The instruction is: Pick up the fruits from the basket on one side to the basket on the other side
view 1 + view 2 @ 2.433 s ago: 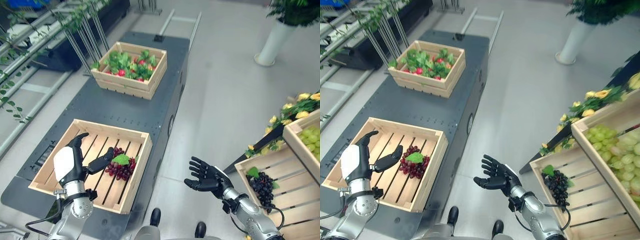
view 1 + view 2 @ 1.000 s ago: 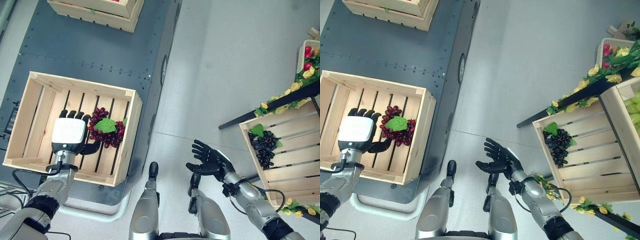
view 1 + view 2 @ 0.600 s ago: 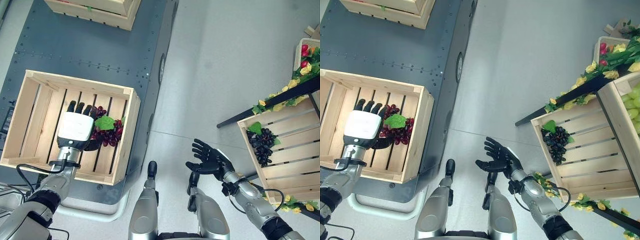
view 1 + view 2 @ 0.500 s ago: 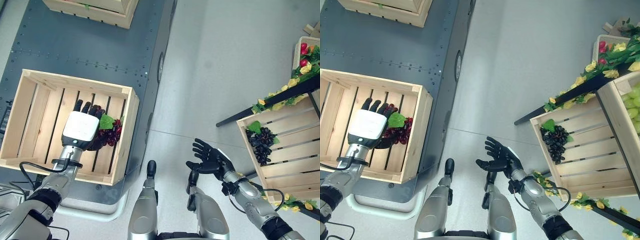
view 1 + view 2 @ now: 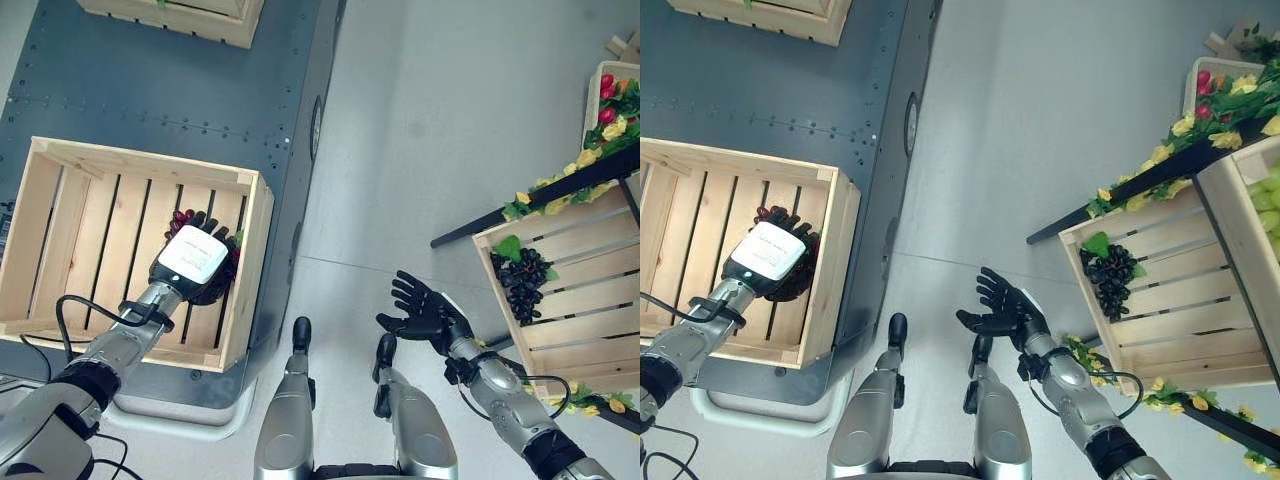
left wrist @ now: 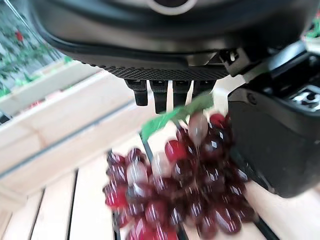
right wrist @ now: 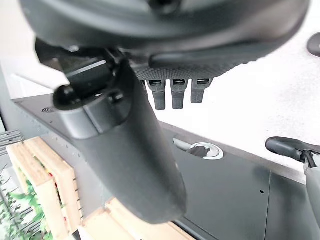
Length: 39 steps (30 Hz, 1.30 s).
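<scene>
The left hand (image 5: 194, 262) has moved rightward across the wooden crate (image 5: 40, 190) on the dark grey platform (image 5: 150, 85) and now sits directly over the bunch of red grapes (image 6: 175, 195). A second ago it lay beside the bunch, with the green leaf and most of the berries showing to its right. In the head views only a few dark red berries now peek out at the far edge of the hand. The left wrist view shows the grapes and their leaf lying between the thumb on one side and the row of fingers past them. The fingers reach over the far side of the bunch and look almost fully open, so a firm clasp is not clear. The bunch appears to rest on the crate's slats near the crate's right wall.

This suggests the hand is at the grasping step: it is placed on the fruit, and the closing and lifting are probably not yet finished.

The right hand (image 5: 425, 312) hangs over the grey floor near the robot, palm up with fingers spread and empty, much as before. Further right stands the slatted crate on the stand (image 5: 590, 320), which already holds a bunch of dark grapes (image 5: 521, 282). It is the likely destination.
</scene>
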Tool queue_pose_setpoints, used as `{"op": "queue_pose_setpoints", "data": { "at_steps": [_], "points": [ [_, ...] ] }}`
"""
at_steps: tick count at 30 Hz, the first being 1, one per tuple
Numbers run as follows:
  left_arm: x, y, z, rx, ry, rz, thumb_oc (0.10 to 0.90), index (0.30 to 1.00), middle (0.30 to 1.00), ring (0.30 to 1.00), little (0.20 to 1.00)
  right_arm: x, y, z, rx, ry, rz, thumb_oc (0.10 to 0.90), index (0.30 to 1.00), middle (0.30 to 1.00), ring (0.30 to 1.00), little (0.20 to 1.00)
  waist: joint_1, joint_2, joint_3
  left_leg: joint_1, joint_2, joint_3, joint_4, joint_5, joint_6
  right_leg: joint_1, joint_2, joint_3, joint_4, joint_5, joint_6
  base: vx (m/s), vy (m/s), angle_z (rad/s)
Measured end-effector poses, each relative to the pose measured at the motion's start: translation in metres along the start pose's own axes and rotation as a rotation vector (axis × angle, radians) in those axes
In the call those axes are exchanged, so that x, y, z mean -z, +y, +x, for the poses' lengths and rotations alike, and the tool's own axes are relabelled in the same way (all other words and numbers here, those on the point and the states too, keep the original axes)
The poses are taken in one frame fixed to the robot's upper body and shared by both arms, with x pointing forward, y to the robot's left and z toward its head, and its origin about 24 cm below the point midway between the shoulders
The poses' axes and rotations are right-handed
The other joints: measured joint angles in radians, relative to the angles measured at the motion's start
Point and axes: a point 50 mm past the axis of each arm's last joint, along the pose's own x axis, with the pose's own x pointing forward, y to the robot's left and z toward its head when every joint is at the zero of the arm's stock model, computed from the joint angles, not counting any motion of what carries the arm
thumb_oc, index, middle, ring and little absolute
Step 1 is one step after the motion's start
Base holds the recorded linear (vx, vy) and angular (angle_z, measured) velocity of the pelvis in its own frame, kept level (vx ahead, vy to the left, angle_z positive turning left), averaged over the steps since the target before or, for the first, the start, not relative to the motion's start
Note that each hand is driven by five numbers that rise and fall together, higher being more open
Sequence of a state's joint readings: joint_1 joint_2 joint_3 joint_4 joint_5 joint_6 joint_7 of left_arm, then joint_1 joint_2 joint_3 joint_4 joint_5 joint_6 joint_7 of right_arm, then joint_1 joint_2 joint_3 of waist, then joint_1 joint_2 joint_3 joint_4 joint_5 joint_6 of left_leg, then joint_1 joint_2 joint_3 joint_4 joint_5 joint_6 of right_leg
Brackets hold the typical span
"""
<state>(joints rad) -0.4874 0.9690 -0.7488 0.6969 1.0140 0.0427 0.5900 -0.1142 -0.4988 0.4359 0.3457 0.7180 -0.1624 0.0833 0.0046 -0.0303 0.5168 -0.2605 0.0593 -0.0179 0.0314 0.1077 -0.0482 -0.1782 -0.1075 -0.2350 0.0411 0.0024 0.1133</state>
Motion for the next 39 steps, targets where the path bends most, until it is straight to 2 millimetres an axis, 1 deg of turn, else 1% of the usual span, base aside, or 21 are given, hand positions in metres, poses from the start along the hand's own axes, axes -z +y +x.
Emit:
{"op": "queue_pose_setpoints", "data": {
  "at_steps": [4, 8, 13, 17, 18, 20, 22, 24, 26, 31, 39],
  "points": [
    [-0.001, 0.004, 0.008, 0.031, 0.009, 0.010, 0.800, 0.900, 0.900, 0.900, 0.900, -0.002, -0.001, 0.001, 0.022, -0.006, -0.002, 0.800, 0.900, 0.900, 0.900, 0.900, -0.001, 0.004, 0.002, -0.003, -0.005, 0.001, 0.002, 0.002, 0.003, -0.008, -0.007, -0.001, 0.018, -0.007, 0.006, 0.00, 0.000, 0.00],
    [0.002, 0.013, 0.018, 0.040, 0.064, 0.007, 0.800, 0.900, 0.900, 0.900, 0.900, -0.010, 0.002, 0.005, 0.026, -0.033, -0.003, 0.800, 0.900, 0.900, 0.900, 0.900, -0.008, 0.004, 0.002, -0.038, -0.006, 0.001, 0.016, 0.006, 0.006, -0.044, -0.009, -0.002, 0.040, -0.012, 0.006, 0.00, -0.009, 0.03],
    [-0.006, 0.019, 0.031, 0.061, 0.134, -0.022, 0.800, 0.900, 0.900, 0.900, 0.900, -0.012, 0.002, 0.006, 0.035, -0.042, -0.004, 0.800, 0.900, 0.900, 0.900, 0.900, -0.015, 0.004, 0.002, -0.066, -0.007, 0.002, 0.031, 0.010, 0.007, -0.078, -0.014, -0.003, 0.078, -0.023, 0.004, 0.00, -0.008, 0.04],
    [-0.011, 0.018, 0.034, 0.066, 0.168, -0.028, 0.800, 0.900, 0.900, 0.900, 0.900, -0.012, 0.003, 0.006, 0.038, -0.043, -0.005, 0.800, 0.900, 0.900, 0.900, 0.900, -0.018, 0.003, 0.002, -0.069, -0.007, 0.002, 0.032, 0.013, 0.008, -0.089, -0.014, -0.004, 0.092, -0.029, 0.008, 0.00, 0.000, 0.00],
    [-0.011, 0.018, 0.034, 0.065, 0.171, -0.027, 0.740, 0.811, 0.811, 0.811, 0.811, -0.013, 0.003, 0.006, 0.041, -0.045, -0.005, 0.800, 0.900, 0.900, 0.900, 0.900, -0.018, 0.003, 0.002, -0.072, -0.007, 0.002, 0.032, 0.014, 0.009, -0.093, -0.015, -0.003, 0.096, -0.029, 0.008, 0.00, 0.000, 0.00],
    [-0.011, 0.020, 0.036, 0.056, 0.178, -0.028, 0.400, 0.300, 0.300, 0.300, 0.300, -0.014, 0.003, 0.007, 0.049, -0.048, -0.005, 0.800, 0.900, 0.900, 0.900, 0.900, -0.019, 0.003, 0.002, -0.083, -0.007, 0.002, 0.039, 0.015, 0.009, -0.103, -0.015, -0.003, 0.103, -0.030, 0.008, 0.00, 0.000, 0.00],
    [-0.011, 0.023, 0.040, 0.041, 0.183, -0.028, 0.400, 0.300, 0.300, 0.300, 0.300, -0.014, 0.003, 0.007, 0.055, -0.050, -0.006, 0.800, 0.900, 0.900, 0.900, 0.900, -0.021, 0.002, 0.002, -0.091, -0.006, 0.002, 0.043, 0.015, 0.009, -0.111, -0.015, -0.003, 0.109, -0.030, 0.008, 0.00, 0.000, 0.00],
    [-0.006, 0.032, 0.047, 0.009, 0.194, -0.024, 0.400, 0.300, 0.300, 0.300, 0.300, -0.017, 0.004, 0.009, 0.059, -0.059, -0.009, 0.800, 0.900, 0.900, 0.900, 0.900, -0.020, 0.000, 0.002, -0.099, -0.006, 0.002, 0.047, 0.018, 0.013, -0.121, -0.016, -0.003, 0.118, -0.031, 0.007, 0.00, 0.000, 0.00],
    [-0.002, 0.037, 0.052, 0.002, 0.208, -0.017, 0.400, 0.300, 0.300, 0.300, 0.300, -0.019, 0.004, 0.010, 0.056, -0.066, -0.011, 0.800, 0.900, 0.900, 0.900, 0.900, -0.022, -0.002, 0.002, -0.101, -0.006, 0.002, 0.047, 0.018, 0.013, -0.124, -0.016, -0.002, 0.121, -0.031, 0.007, 0.00, 0.000, 0.00],
    [0.000, 0.033, 0.052, 0.032, 0.218, -0.010, 0.400, 0.300, 0.300, 0.300, 0.300, -0.019, 0.005, 0.011, 0.053, -0.068, -0.011, 0.800, 0.900, 0.900, 0.900, 0.900, -0.033, -0.014, 0.003, -0.103, -0.006, 0.002, 0.049, 0.018, 0.013, -0.126, -0.016, 0.000, 0.121, -0.031, 0.007, 0.00, 0.000, 0.00],
    [0.002, 0.033, 0.051, 0.015, 0.229, -0.020, 0.400, 0.300, 0.300, 0.300, 0.300, -0.020, 0.006, 0.012, 0.049, -0.075, -0.012, 0.800, 0.900, 0.900, 0.900, 0.900, -0.033, -0.015, 0.003, -0.102, -0.006, 0.002, 0.049, 0.018, 0.013, -0.125, -0.016, -0.001, 0.121, -0.027, 0.001, 0.00, 0.000, 0.00]
  ]
}}
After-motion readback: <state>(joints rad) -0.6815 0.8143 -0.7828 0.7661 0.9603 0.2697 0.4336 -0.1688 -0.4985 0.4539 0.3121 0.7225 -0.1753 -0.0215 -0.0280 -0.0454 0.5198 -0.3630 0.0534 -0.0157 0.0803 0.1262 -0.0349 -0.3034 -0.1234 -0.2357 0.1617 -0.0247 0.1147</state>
